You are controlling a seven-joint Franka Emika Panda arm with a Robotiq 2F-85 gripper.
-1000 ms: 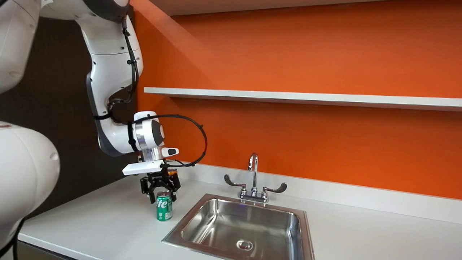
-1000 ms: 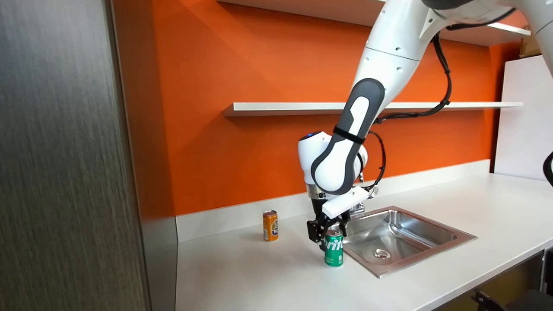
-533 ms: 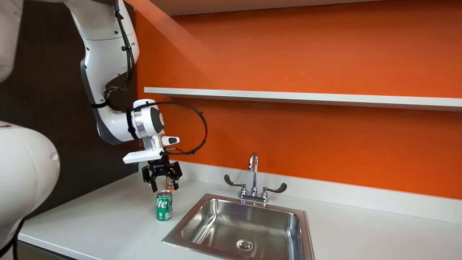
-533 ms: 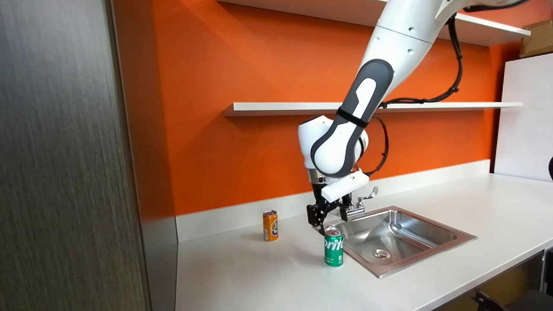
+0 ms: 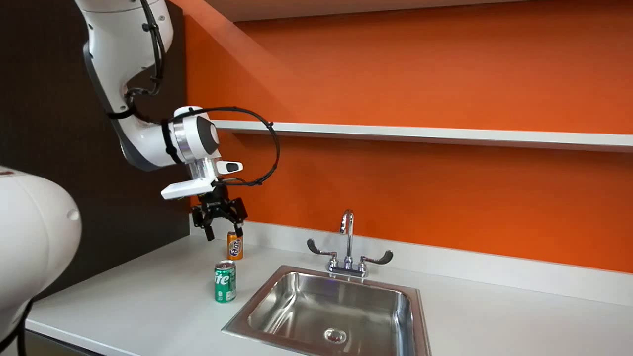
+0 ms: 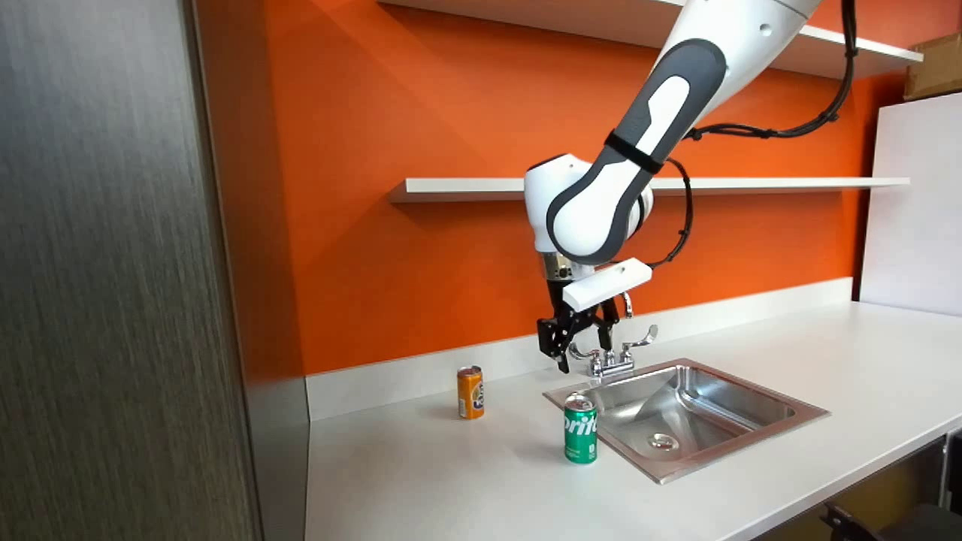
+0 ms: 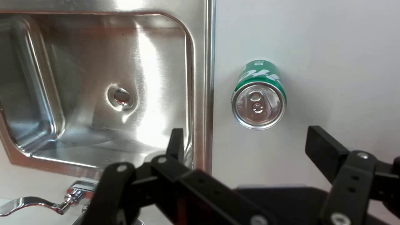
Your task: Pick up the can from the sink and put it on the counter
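Black fingers [image 7: 326, 153], 2 in number, are spread wide apart in the wrist view, a broad gap being left between their tips, with nothing gripped and nothing touched. The gripper [image 5: 225, 234] is poised above the counter [image 6: 451, 481], and in both exterior views its tips are seen higher than the top of the green can [image 5: 225, 288]. That can, of which 1 is counted, is placed upright on the counter, outside the sink [image 7: 201, 78] and near its rim, a strip of counter being shown between them. Its silvery top is seen in the wrist view. 1 orange can [image 6: 470, 394] is counted as well, set upright farther back, near the orange wall [image 5: 445, 198], and shown well apart from the gripper in an exterior view. 1 sink is counted; it is fitted with 1 drain [image 5: 335, 335], and behind its basin 1 chrome faucet [image 5: 350, 242] is flanked by 2 lever handles [image 5: 382, 258]. 2 white shelves [image 6: 466, 189] are mounted on the wall, and at the upper right of an exterior view 1 brown box [image 6: 932, 71] is partly shown above 1 tall white panel [image 6: 909, 210].
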